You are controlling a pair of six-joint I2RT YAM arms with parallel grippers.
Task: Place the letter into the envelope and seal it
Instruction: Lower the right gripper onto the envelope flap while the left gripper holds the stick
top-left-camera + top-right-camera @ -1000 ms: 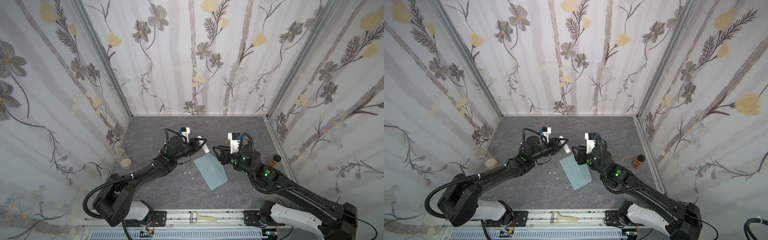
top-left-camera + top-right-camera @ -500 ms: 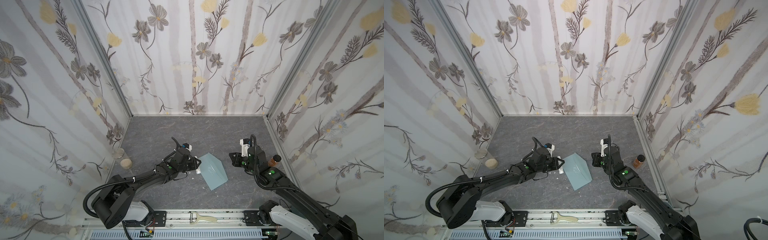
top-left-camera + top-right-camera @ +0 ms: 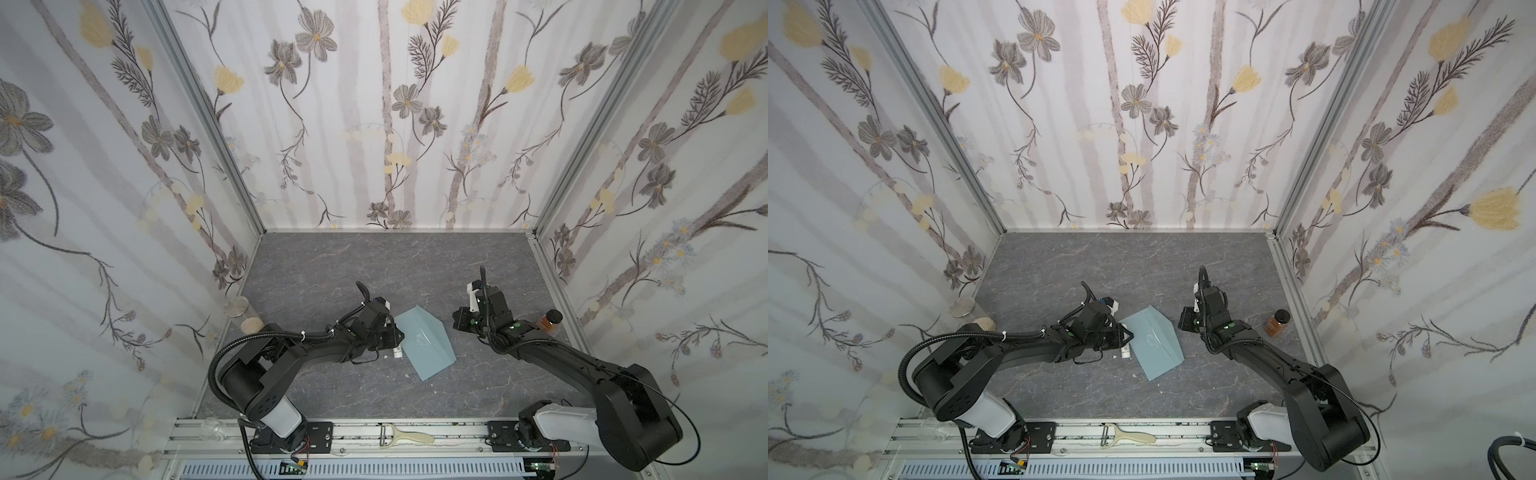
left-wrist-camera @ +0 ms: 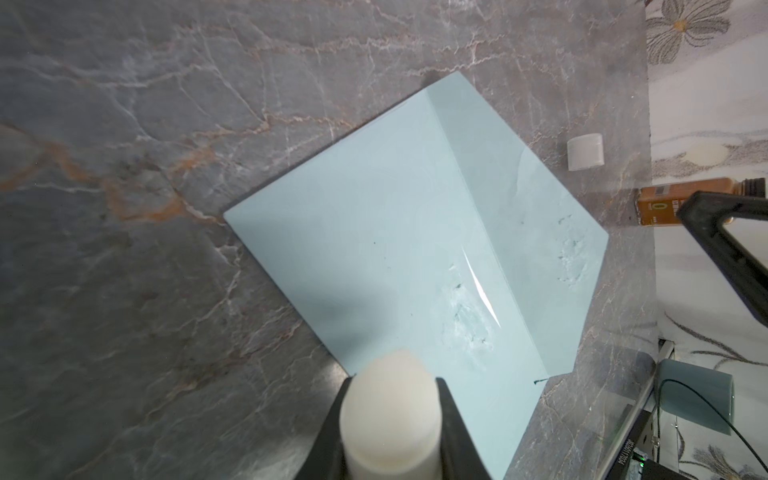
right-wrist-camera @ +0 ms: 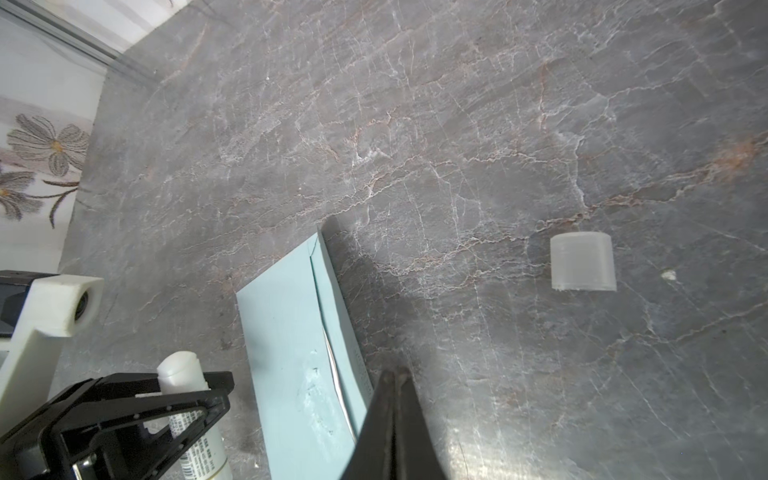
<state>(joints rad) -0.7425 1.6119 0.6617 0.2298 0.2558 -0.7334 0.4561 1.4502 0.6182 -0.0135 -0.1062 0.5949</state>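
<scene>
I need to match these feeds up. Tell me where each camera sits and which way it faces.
Top views: high above the arm bases, looking down at the table; both show the two whole arms and the envelope.
Left wrist: on the left arm, looking past the left gripper, which holds the glue stick, onto the envelope.
Right wrist: on the right arm, looking down past the shut right gripper at the table.
Shared: both wrist views show the envelope and the white cap.
</scene>
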